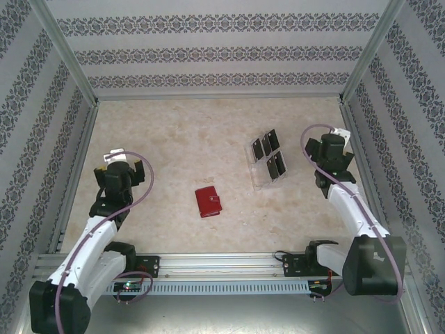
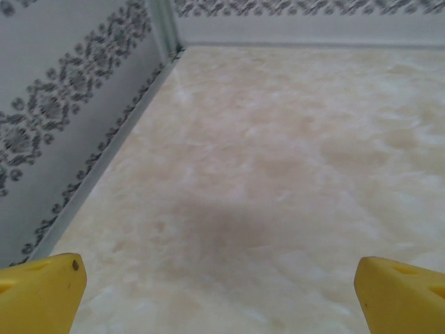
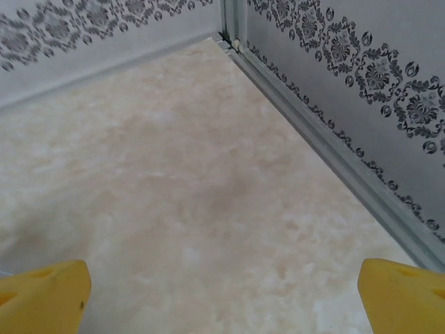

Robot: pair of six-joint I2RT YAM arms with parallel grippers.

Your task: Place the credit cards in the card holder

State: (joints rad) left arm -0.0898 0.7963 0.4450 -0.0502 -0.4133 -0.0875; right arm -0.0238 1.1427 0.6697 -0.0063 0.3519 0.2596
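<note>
Credit cards point(image 1: 270, 167): slotted in clear stand point(image 1: 260, 184), at 2 o'clock of table point(image 1: 174, 139) centre, long axis roughly 12-to-6. Card holder point(image 1: 208, 202): closed and flat, at 7 o'clock of the stand, well apart from it.

From right gripper point(image 3: 222, 296): cards near, at 9 o'clock, so likely the arm for the pick; jaws spread wide, gripping nothing. From left gripper point(image 1: 122, 167): holder at 4 o'clock, nearer than from the right; jaws equally wide, empty.

Side wall point(image 3: 348, 90) close at 3 o'clock of the right arm. Open marble between stand and holder. Probably needs the holder opened first.
</note>
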